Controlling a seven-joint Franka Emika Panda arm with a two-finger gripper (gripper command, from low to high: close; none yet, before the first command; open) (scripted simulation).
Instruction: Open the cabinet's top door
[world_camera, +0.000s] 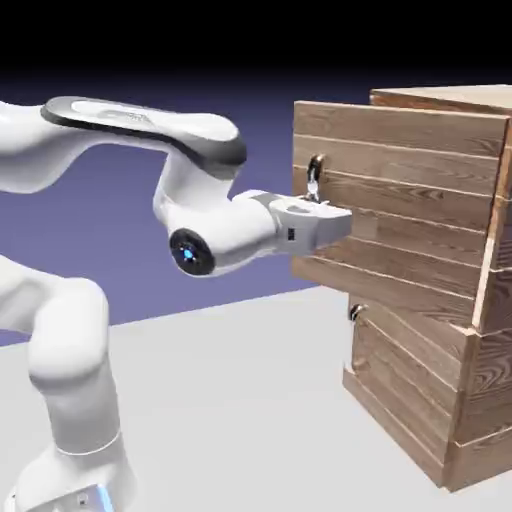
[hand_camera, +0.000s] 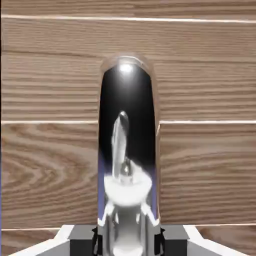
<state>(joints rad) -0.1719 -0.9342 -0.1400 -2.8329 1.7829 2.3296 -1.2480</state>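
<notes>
- Presently my gripper (world_camera: 318, 205) is clamping shut on the handle (hand_camera: 128, 150), a shiny grey metal bar filling the middle of the hand view.
- My arm (world_camera: 140, 135) is reaching level toward the cabinet (world_camera: 430, 400), which is standing at the exterior view's right.
- Top door (world_camera: 400, 190) is hanging swung outward from the cabinet, its handle edge nearest my hand.
- Lower panel's small dark knob (world_camera: 355, 313) is showing beneath the door.

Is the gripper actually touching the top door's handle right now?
Touching. In the hand view the gripper is shut on the metal bar handle, which fills the space between the fingertips against the top door.
</notes>
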